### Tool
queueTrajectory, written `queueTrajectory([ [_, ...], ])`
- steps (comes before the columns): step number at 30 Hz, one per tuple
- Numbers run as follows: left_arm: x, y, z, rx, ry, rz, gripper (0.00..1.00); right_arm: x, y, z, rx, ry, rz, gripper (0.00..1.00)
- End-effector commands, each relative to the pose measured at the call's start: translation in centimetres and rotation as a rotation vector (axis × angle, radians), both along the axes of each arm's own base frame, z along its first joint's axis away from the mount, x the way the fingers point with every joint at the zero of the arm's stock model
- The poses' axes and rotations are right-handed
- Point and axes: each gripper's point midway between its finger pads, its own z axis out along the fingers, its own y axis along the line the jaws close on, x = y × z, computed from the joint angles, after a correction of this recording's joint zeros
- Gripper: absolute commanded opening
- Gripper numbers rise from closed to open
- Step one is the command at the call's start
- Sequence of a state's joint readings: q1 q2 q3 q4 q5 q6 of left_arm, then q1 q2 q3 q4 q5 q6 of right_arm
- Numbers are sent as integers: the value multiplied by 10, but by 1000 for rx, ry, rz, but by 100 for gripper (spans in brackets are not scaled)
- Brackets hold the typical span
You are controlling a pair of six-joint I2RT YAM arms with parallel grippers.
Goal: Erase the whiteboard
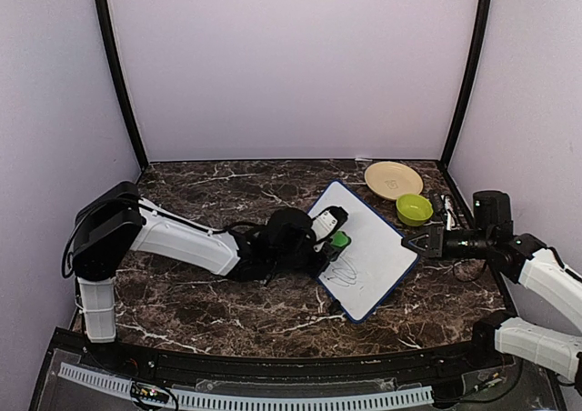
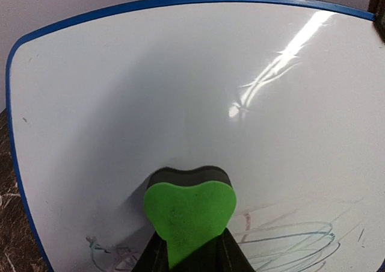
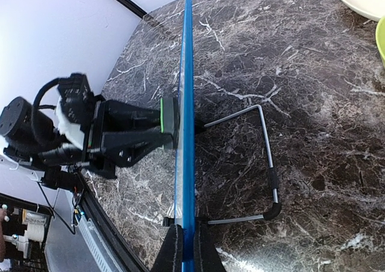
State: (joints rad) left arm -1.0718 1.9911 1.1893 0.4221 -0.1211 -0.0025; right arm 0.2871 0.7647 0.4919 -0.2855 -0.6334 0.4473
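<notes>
The whiteboard (image 1: 373, 247), white with a blue frame, stands tilted on a wire stand (image 3: 267, 157) in the middle of the table. Dark scribbles (image 1: 344, 273) cover its near part. My left gripper (image 1: 332, 238) is shut on a green eraser (image 1: 339, 239) whose dark pad lies against the board just above the scribbles. In the left wrist view the eraser (image 2: 189, 215) sits between my fingers, with the pen lines (image 2: 295, 239) to its right. My right gripper (image 1: 416, 245) is shut on the board's right edge; the right wrist view shows the blue frame (image 3: 188, 103) pinched between the jaws.
A tan plate (image 1: 393, 179) lies at the back right, with a small green bowl (image 1: 414, 209) in front of it. My right arm's dark wrist camera and its mount are beside the bowl. Marble tabletop surrounds the board.
</notes>
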Motion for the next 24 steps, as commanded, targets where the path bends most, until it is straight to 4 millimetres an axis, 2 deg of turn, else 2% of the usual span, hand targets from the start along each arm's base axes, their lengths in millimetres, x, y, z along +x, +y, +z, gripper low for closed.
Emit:
queueTrajectory([
  [1, -65, -39, -32, 90, -10, -191, 0, -6, 9, 12, 24, -35, 66, 0],
  [4, -82, -55, -29, 93, -18, -232, 0, -6, 9, 12, 24, -35, 66, 0],
  [8, -76, -50, -32, 102, -13, -202, 0, -6, 9, 12, 23, -34, 65, 0],
  [12, -49, -29, -31, 88, 24, -125, 0, -6, 8, 13, 24, -36, 66, 0],
  [13, -37, -18, -34, 83, 45, -95, 0, -6, 8, 13, 24, -38, 66, 0],
  [14, -30, -13, -25, 62, 40, -80, 0, -6, 9, 12, 24, -37, 67, 0],
  [15, -17, -1, -28, 53, 66, -39, 0, -6, 9, 12, 24, -36, 67, 0],
  [16, -11, 4, -21, 37, 65, -22, 0, -6, 9, 12, 24, -37, 67, 0],
  [19, 21, 31, -21, 39, 80, 62, 0, -6, 9, 12, 24, -37, 67, 0],
  [24, 59, 64, -22, 52, 101, 163, 0, -6, 9, 13, 24, -38, 67, 0],
])
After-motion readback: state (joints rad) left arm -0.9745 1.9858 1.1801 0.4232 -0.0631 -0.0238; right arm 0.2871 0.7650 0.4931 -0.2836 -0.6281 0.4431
